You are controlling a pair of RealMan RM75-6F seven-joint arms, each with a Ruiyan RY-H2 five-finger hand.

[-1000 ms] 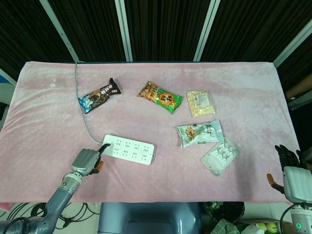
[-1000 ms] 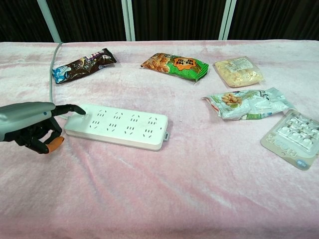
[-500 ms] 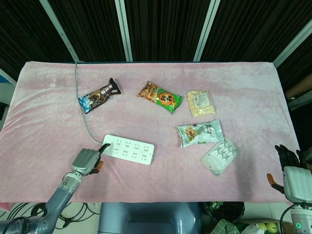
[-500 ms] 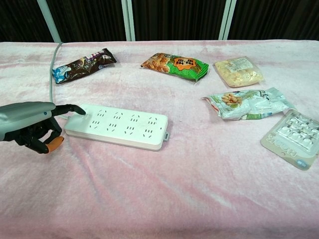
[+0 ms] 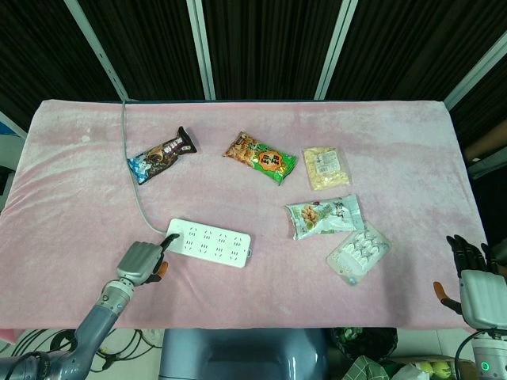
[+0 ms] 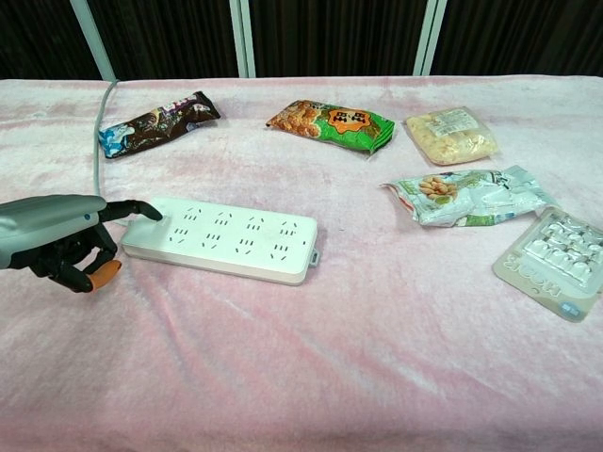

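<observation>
— So where is the left hand [image 6: 58,240]?

— At about 8 o'clock on the pink tablecloth [image 5: 261,285], one finger stretched out with its tip touching the left end of the white power strip [image 6: 220,238]; the other fingers are curled under, holding nothing.

— And the strip itself?

— Flat on the cloth, left of centre, its grey cable [image 5: 131,170] running off toward 11 o'clock, past a dark chocolate-bar wrapper [image 5: 162,154].

— The right hand [image 5: 474,281]?

— Down at 4 o'clock, off the table edge, touching nothing; whether its fingers are spread or closed I cannot tell.

— What else lies there?

— A green-and-orange snack bag [image 6: 331,123] near 12, a pale yellow packet [image 6: 449,135] at 1, a pale-green nut pouch [image 6: 466,196] at 3, and a clear blister pack [image 6: 558,263] just below it.
</observation>
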